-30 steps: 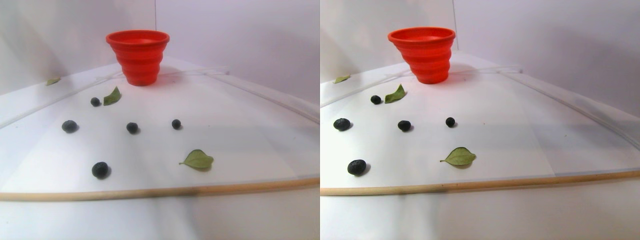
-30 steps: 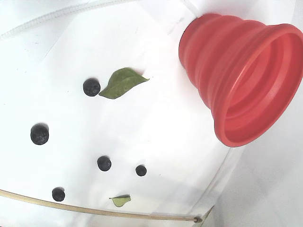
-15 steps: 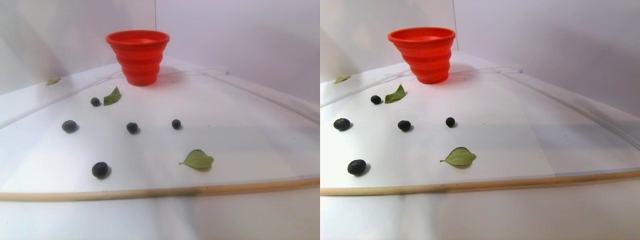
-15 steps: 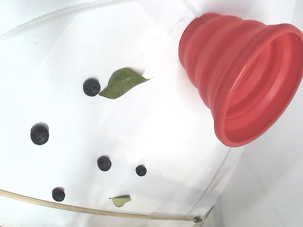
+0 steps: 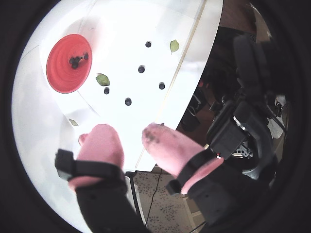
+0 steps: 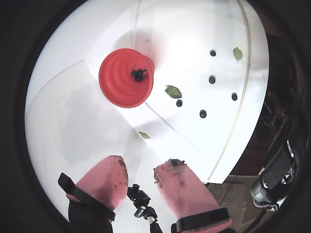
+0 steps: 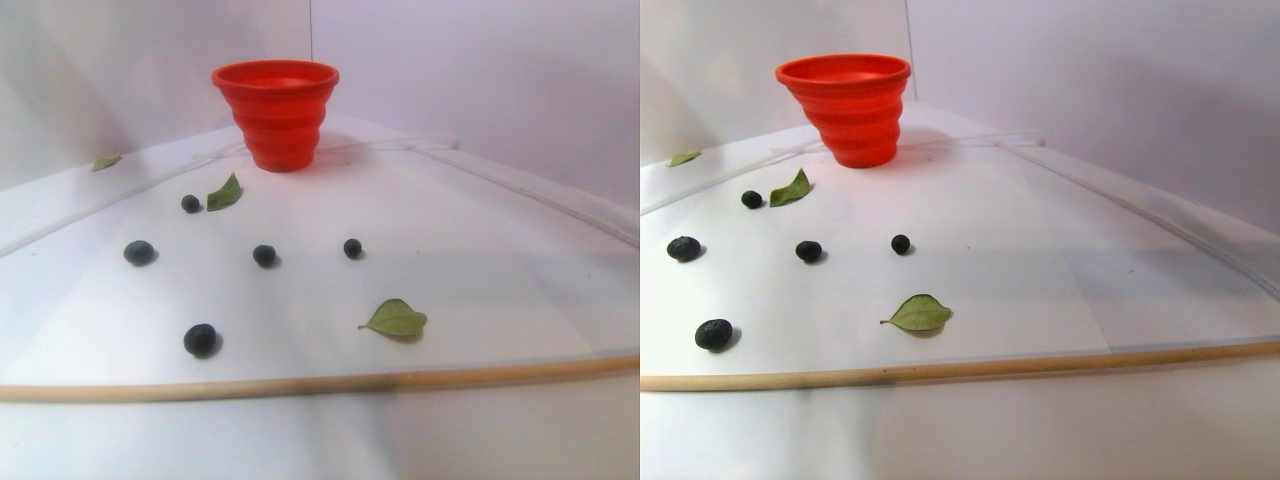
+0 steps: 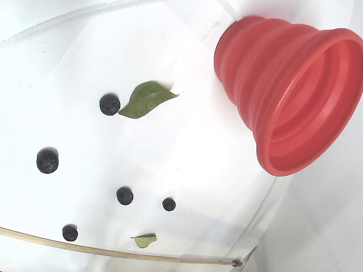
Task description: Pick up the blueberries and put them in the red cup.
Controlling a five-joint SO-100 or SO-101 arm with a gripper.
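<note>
Nothing on the worktop has budged since the earlier frames. All five blueberries, the leaves and the red cup sit exactly where they were in the stereo pair view and the fixed view. The arm shows up in neither of those two views, so it hasn't come down into the scene.

Both wrist views show the claw hanging high above everything, with its two pink padded fingers spread apart and nothing between them.

Going left to right in a wrist view, the red cup is ahead of the claw and off to its left, standing upright with its mouth open. There's a dark clump at the bottom of it, a few blueberries already in there. A green leaf lies just past the cup, with one berry right next to it. The other four berries are scattered ahead of the claw, all well apart from it and from each other. A second leaf lies farthest out, near the wooden edge strip.

For the task, that probably means the picking has already started. No berry from the worktop is in the claw or on its way. The next move looks like a descent onto one berry, and the one beside the leaf might be awkward since the leaf could get pinched along with it.
</note>
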